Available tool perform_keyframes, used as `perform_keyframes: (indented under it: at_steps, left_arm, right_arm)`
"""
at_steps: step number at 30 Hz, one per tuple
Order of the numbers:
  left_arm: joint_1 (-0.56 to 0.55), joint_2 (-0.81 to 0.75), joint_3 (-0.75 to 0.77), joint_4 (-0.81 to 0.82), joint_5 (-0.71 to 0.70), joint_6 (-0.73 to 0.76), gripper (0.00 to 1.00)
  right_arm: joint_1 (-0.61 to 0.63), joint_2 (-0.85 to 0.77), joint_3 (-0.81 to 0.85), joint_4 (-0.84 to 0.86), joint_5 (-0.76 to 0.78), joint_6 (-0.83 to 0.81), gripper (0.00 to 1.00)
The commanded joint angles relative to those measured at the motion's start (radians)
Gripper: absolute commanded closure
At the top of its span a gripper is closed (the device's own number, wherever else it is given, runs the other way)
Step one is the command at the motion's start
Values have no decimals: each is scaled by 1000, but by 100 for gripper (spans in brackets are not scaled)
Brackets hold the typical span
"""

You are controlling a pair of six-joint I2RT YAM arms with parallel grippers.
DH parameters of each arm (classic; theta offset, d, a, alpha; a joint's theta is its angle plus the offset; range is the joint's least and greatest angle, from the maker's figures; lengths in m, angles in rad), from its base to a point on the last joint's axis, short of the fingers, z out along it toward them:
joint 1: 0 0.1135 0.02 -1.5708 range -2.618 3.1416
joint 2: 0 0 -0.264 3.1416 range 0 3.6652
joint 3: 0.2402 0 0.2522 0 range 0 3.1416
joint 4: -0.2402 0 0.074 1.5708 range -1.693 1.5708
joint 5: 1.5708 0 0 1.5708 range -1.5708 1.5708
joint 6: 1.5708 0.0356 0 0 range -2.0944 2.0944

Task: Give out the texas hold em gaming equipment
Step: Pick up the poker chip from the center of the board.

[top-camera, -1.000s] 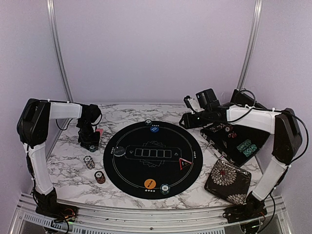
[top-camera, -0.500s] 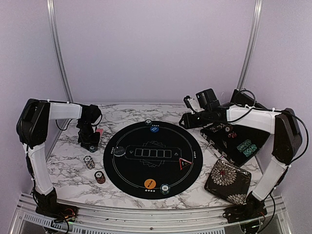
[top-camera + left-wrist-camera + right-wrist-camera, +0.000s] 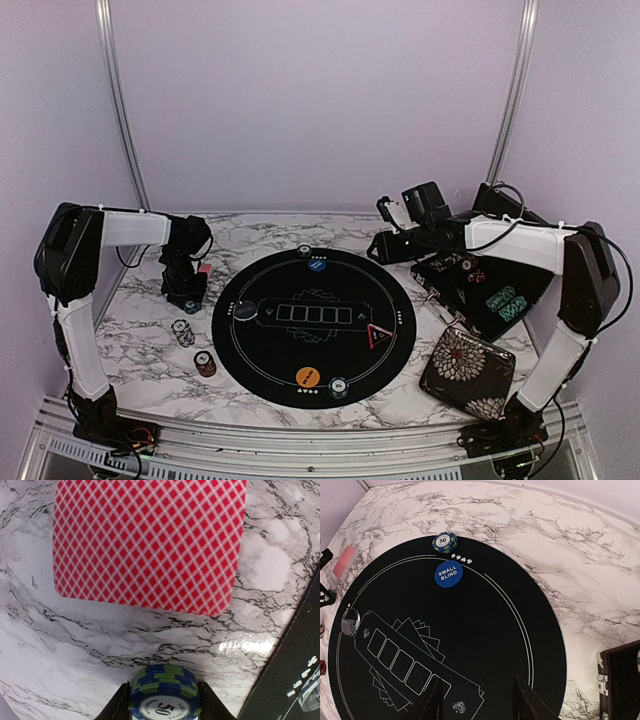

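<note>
In the left wrist view my left gripper point(image 3: 164, 706) is shut on a small stack of blue-and-green poker chips point(image 3: 164, 687) that stands on the marble. A red-backed playing card point(image 3: 150, 540) lies just beyond it. From above, that gripper point(image 3: 186, 295) is left of the round black mat point(image 3: 400, 300). My right gripper point(image 3: 385, 245) hangs open over the mat's far right edge, nothing between its fingers point(image 3: 432, 700). On the mat lie a blue disc point(image 3: 448, 573), a chip stack point(image 3: 444, 542), a black disc point(image 3: 245, 311), an orange disc point(image 3: 308, 377), another chip stack point(image 3: 339, 386) and a red-edged triangle point(image 3: 377, 335).
Two more chip stacks point(image 3: 183, 331) point(image 3: 205, 362) stand on the marble left of the mat. An open black case point(image 3: 455, 300) holding chips lies at the right, with a floral pouch point(image 3: 467, 372) in front of it. Walls close in the back and sides.
My left gripper has closed its jaws onto the blue-and-green chip stack. The right arm has not moved.
</note>
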Motion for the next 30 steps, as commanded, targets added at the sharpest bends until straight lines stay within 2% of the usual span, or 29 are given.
perform_keyframes:
  at_steps: [1,19,30]
  left_arm:
    - [-18,-36,11,-35,-6,0,61]
    - [-90,7,127,-82,-2,-17,61]
    - [-131,102,251,-111,5,-19,61]
  right_arm:
    - [-10,0,33,5,-2,-3,56]
    - [-11,-5,31,7,0,-5,56]
    - [-10,-11,27,10,-3,-5,56]
